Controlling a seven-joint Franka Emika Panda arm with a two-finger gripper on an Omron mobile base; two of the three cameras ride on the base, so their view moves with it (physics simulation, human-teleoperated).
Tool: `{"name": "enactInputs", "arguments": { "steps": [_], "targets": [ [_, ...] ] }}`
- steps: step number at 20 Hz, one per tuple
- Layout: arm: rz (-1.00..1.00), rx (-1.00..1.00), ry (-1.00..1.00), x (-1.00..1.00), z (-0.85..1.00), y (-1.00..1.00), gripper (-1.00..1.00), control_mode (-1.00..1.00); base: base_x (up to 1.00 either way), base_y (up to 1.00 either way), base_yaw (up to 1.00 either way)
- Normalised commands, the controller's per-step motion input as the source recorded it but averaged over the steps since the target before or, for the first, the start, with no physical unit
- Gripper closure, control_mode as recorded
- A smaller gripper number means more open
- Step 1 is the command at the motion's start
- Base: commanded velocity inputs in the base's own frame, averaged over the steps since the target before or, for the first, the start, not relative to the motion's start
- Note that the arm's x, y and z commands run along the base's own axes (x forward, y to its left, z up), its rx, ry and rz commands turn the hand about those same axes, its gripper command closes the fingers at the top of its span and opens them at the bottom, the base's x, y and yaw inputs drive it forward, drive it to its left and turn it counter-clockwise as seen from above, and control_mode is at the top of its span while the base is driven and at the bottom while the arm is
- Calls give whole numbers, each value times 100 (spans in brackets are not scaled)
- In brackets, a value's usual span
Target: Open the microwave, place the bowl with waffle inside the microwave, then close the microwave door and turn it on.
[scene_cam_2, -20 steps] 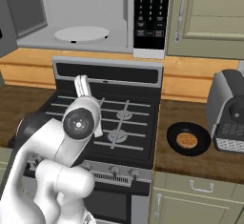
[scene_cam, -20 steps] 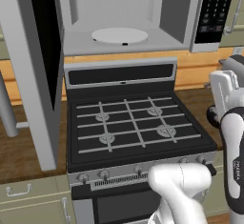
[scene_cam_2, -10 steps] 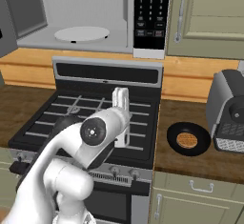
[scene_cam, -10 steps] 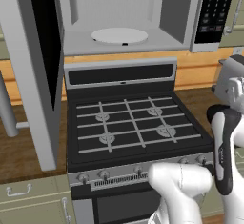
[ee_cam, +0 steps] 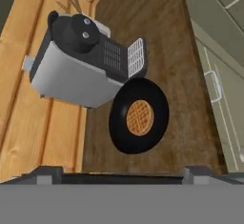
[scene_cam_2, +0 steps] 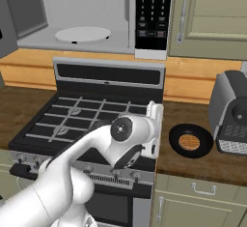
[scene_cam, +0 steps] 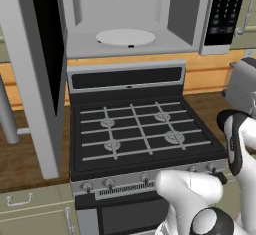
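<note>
Gripper (ee_cam: 122, 170) jaws wide apart and empty, above the counter (ee_cam: 157, 37), bowl (ee_cam: 138, 116) with waffle (ee_cam: 139, 117) on the counter just beside the coffee machine, microwave (scene_cam: 130, 19) door (scene_cam: 37, 69) swung open

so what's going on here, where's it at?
The microwave door is already swung open, with the turntable bare. The arm is over at the counter right of the stove, its open gripper aimed at the bowl with the waffle beside the coffee machine. Nothing is held yet.
</note>
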Motion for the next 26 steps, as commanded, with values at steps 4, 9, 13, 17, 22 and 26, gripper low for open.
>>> {"name": "enactInputs", "arguments": {
  "steps": [4,9,13,17,22,26],
  "targets": [
    [0,0,32,2,-29,-89,-100,-100,0,0,0],
    [8,14,6,0,-44,-83,-100,-100,0,0,0],
    [25,22,9,0,-42,-50,-100,-100,0,0,0],
    [27,20,5,16,-35,-23,-100,-100,0,0,0],
    [14,12,0,43,-32,0,-100,-100,0,0,0],
    [9,7,1,52,-33,1,-100,-100,0,0,0]
  ]
}}
